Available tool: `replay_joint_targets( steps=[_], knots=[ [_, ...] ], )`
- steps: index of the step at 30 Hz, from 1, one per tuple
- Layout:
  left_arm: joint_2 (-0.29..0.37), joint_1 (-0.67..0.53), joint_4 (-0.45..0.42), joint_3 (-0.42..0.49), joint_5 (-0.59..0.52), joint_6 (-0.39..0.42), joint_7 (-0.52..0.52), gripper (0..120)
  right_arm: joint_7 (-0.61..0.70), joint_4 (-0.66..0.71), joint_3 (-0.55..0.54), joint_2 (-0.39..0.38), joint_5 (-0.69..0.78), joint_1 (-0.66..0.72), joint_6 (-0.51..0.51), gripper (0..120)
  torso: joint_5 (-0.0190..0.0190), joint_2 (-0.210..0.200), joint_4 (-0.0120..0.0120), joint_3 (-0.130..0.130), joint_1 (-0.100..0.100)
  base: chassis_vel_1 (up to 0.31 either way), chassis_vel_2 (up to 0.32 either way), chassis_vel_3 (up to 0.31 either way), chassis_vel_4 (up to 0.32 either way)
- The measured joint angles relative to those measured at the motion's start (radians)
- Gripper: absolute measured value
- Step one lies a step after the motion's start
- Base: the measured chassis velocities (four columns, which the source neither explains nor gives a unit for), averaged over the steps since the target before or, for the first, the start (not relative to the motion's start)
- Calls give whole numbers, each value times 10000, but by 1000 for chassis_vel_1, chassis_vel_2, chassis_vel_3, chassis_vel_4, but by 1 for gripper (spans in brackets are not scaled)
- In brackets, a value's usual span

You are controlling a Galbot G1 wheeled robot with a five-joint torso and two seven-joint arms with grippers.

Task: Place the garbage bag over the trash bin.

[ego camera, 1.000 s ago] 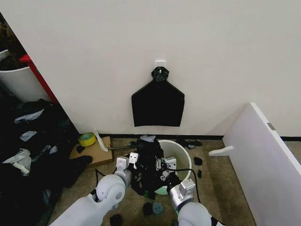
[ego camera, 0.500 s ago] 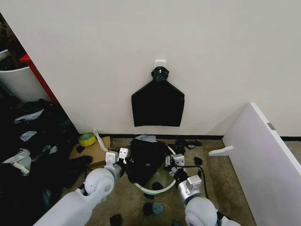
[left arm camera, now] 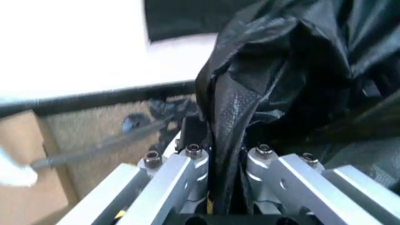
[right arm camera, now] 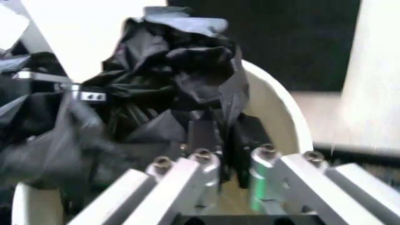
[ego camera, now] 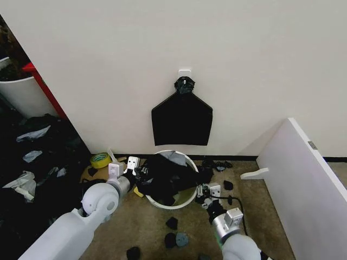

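2 grippers: both at the trash bin (ego camera: 187, 201), 1 on each side of the garbage bag (ego camera: 165, 179).
Trash bin: round, cream-white, on the floor close to the wall (ego camera: 244, 65); only the near rim and part of the far rim are uncovered.
Contents of bin: the garbage bag, bunched and crinkled, fills the mouth and spills over the left rim.
Left gripper (ego camera: 129, 166): at the bin's left rim; the left wrist view shows its jaws nearly together, pinching a thick fold of the bag between the fingers (left arm camera: 187, 164).
Right gripper (ego camera: 207, 190): at the bin's right rim; in the right wrist view a dark strip of bag runs down between its close-set fingers (right arm camera: 200, 161), and the jaws appear clamped on it.
Wall side: a flat black bundle (ego camera: 182, 119) hangs from a hook above the bin, apart from it.
Left edge: a roll of yellow tape (ego camera: 100, 160) on cardboard (ego camera: 108, 174), beside a heap of dark bags (ego camera: 38, 162).
Right edge: a tilted white panel (ego camera: 303, 179), well apart from the bin, with bare floor between.
Near floor: several small black lumps (ego camera: 174, 238) scattered in front of the bin.
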Motion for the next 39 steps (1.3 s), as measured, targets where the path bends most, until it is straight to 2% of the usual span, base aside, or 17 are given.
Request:
replay_joint_targets(
  steps=[4, 5, 10, 11, 14, 17, 18, 21, 24, 27, 34, 38, 39],
  knots=[
    [138, 52, 57, -5, 1091, -681, 741, 5, -958, -378, 129, -201, -1934, -71, 1059, 22, 0, 0, 1, 0, 0, 0, 0, 0, 0],
    [138, 52, 57, -5, 1091, -681, 741, 5, -958, -378, 129, -201, -1934, -71, 1059, 22, 0, 0, 1, 0, 0, 0, 0, 0, 0],
    [412, 91, 272, -55, 2095, -1376, 1420, 5, -2042, -835, 363, -681, -3824, 31, 2248, 43, -1, 0, 3, 0, 0, 0, 0, 0, 0],
    [412, 91, 272, -55, 2095, -1376, 1420, 5, -2042, -835, 363, -681, -3824, 31, 2248, 43, -1, 0, 3, 0, 0, 0, 0, 0, 0],
    [542, -8, 456, 35, 2688, -1731, 1767, 5, -1715, -761, 391, -822, -3987, 208, 2045, 57, -1, 0, 0, 0, 0, 0, 0, 0, 0],
    [606, -97, 660, 106, 3275, -2145, 2059, 5, -1557, -538, 395, -831, -3604, 363, 1884, 68, -1, 0, 2, 0, 0, 0, 0, 0, 0],
    [606, -97, 660, 106, 3275, -2145, 2059, 5, -1557, -538, 395, -831, -3604, 363, 1884, 68, -1, 0, 2, 0, 0, 0, 0, 0, 0],
    [670, -215, 989, 187, 4174, -2741, 2385, 5, -1527, -187, 401, -923, -3204, 395, 1746, 82, -1, -1, 1, 0, 0, 0, 0, 0, 0],
    [701, -284, 1115, 235, 4597, -2985, 2556, 5, -1476, 55, 362, -1065, -2856, 332, 1545, 94, -1, 0, 1, 0, 0, 0, 0, 0, 0],
    [703, -307, 1121, 275, 4782, -3096, 2691, 5, -1433, 11, 348, -1108, -2846, 372, 1374, 99, -1, 0, 0, 0, 0, 0, 0, 0, 0],
    [742, -298, 1029, 350, 5268, -3444, 3190, 5, -1917, -674, 343, -916, -2889, 753, 1375, 100, 0, 0, 0, 0, 0, 0, 0, 0, 0],
    [757, -140, 1028, 351, 5675, -3678, 3367, 5, -2199, -941, 399, -628, -2553, 943, 1575, 86, 0, 0, 1, 0, 0, 0, 0, 0, 0],
    [757, -140, 1028, 351, 5675, -3678, 3367, 5, -2199, -941, 399, -628, -2553, 943, 1575, 86, 0, 0, 1, 0, 0, 0, 0, 0, 0]
  ],
)
